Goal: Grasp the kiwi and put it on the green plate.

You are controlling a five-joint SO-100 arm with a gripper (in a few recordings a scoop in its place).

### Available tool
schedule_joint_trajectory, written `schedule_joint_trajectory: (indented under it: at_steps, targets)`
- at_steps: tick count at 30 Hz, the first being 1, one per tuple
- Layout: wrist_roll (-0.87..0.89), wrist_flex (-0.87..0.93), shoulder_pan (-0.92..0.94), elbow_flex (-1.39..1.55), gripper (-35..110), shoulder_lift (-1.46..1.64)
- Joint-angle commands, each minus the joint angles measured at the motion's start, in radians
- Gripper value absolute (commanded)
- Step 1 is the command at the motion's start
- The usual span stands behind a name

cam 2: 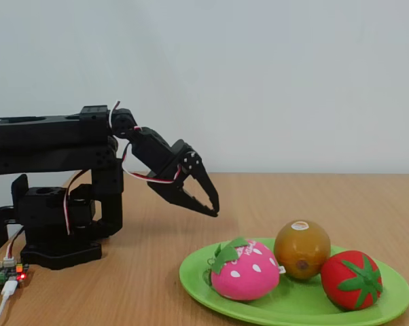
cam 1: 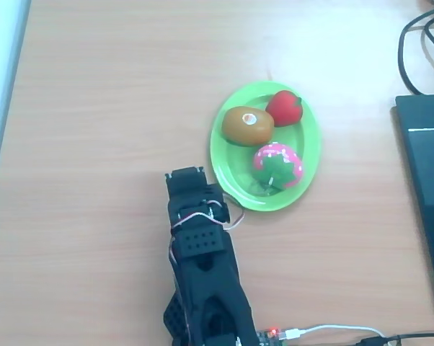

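I see the small golden-brown oval toy kiwi (cam 1: 247, 125) with a white round spot on its top lying on the bright lime-green oval plastic plate (cam 1: 228, 180), in the part of the plate that is toward the far edge of the wooden table (cam 1: 94, 108) in the overhead view. In the fixed view the kiwi (cam 2: 301, 248) stands between two other toy fruits on the plate (cam 2: 198, 278). A red plastic tomato (cam 1: 284, 107) touches the kiwi on its right in the overhead view, and a pink fruit with white dots and green leaves (cam 1: 277, 166) lies just below it, close to the near rim.

The black two-finger gripper (cam 2: 213, 207) of my arm holds nothing. In the fixed view it hangs in the air above the table, tilted downward, with the tips close to each other and only a thin gap between them. It is left of the plate and low over the table, away from the kiwi. In the overhead view the gripper (cam 1: 187, 175) is just beside the left rim of the plate, and the kiwi is up and to the right of it.

At the right edge of the table lies a dark flat device (cam 1: 424, 180) with black cables (cam 1: 419, 43).
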Motion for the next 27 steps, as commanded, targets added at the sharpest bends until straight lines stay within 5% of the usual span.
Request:
schedule_joint_trajectory:
  at_steps: [1, 10, 27]
  targets:
    - [-0.017, 0.061, -0.011, 0.009, -8, 0.043]
    - [0.003, 0.284, 0.003, -0.035, -8, 0.063]
    - [-0.018, 0.284, 0.021, -0.035, -8, 0.063]
